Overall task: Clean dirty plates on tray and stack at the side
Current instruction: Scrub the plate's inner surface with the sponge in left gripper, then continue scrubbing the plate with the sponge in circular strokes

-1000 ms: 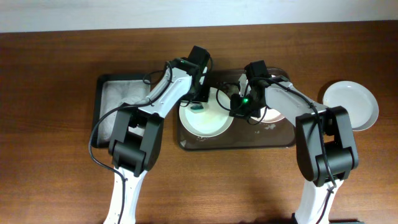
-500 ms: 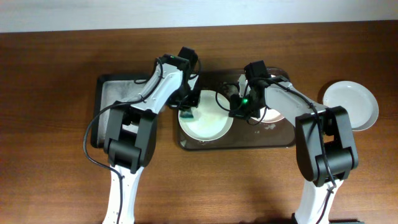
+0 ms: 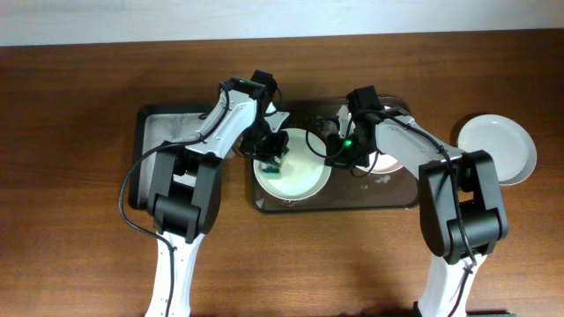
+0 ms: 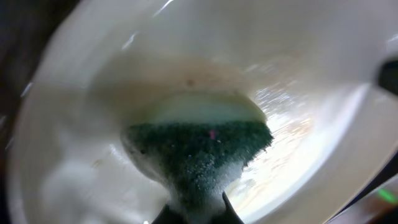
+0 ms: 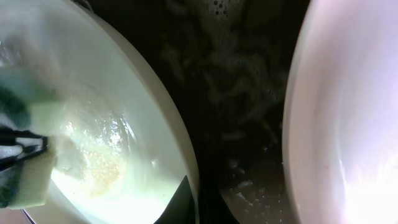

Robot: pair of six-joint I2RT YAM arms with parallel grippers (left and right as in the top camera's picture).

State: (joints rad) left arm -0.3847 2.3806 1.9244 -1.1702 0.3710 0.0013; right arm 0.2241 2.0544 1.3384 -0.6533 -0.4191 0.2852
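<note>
Since a second ago my left fingers (image 4: 229, 214), clamped on the green sponge (image 4: 205, 149), have slid it toward the near edge of the left plate (image 3: 300, 180). My right fingers (image 5: 180, 208) pinch that plate's rim inside the tray (image 3: 352, 201). Only the right wrist view shows the neighbouring plate (image 5: 348, 112) close up.

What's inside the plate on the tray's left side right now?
A green-faced sponge, clamped in the left hand, lies in the plate with suds and a faint orange smear beside it. The plate surface beneath the sponge is covered, so any dirt there cannot be seen.
</note>
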